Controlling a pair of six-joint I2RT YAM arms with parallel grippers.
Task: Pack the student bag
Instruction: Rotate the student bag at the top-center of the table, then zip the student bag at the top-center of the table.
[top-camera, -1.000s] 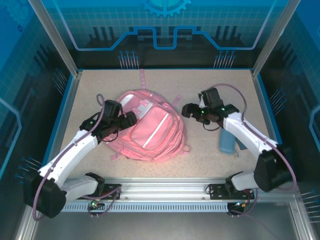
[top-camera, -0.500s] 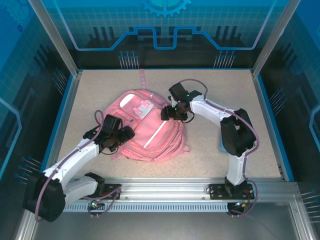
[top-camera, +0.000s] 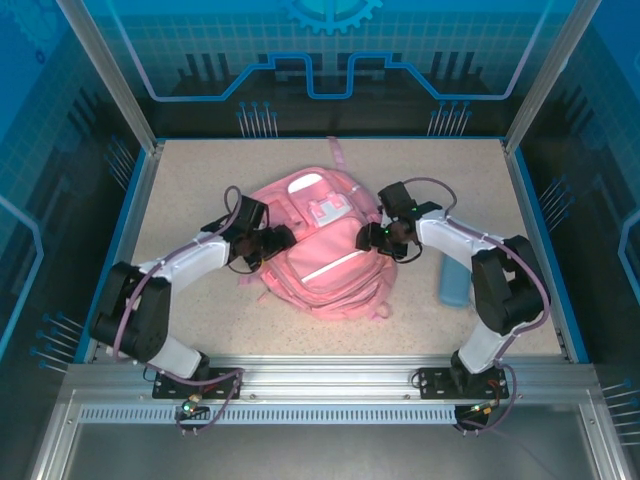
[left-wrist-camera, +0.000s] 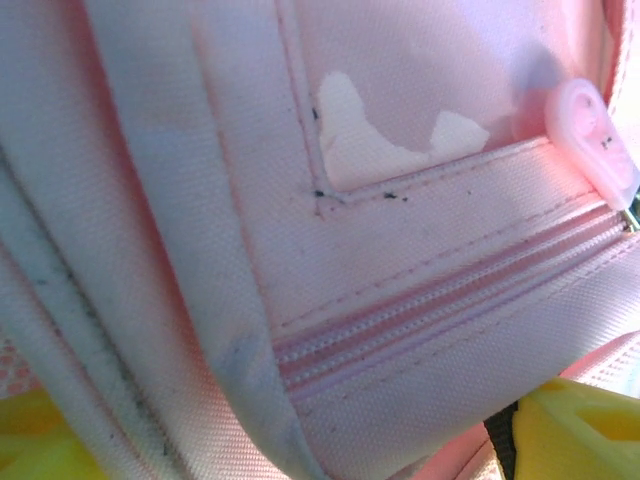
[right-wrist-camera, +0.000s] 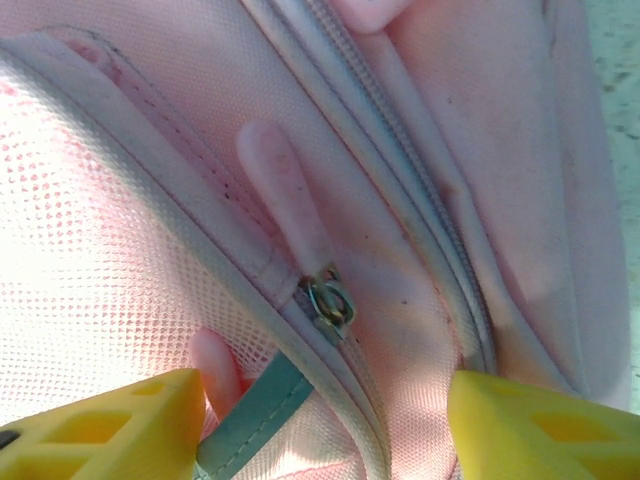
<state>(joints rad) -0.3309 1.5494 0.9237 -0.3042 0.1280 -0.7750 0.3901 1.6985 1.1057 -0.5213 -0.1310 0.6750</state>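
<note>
The left gripper (left-wrist-camera: 300, 450) has its jaws wide apart, with yellow fingertips (left-wrist-camera: 575, 435) on either side of a bulge of the bag (top-camera: 322, 250). Between them runs a closed zip, with a pink pull tab (left-wrist-camera: 595, 140) and a whitish patch (left-wrist-camera: 385, 135) above it. I cannot tell whether the pads press the fabric. The right gripper (right-wrist-camera: 320, 430) is spread less wide, straddling a metal slider (right-wrist-camera: 330, 300) and its pink zip pull (right-wrist-camera: 285, 195) beside mesh fabric. Seen from above, the two grippers meet the bag's left and right flanks. The bag lies front up in the middle of the table (top-camera: 190, 180), a speckled beige surface, with its loop (top-camera: 336, 152) toward the far wall. A blue object (top-camera: 455, 283) lies right of the bag, apart from it. A blue rim, aluminium posts and blue panels printed with gear and circuit lines enclose the table.
</note>
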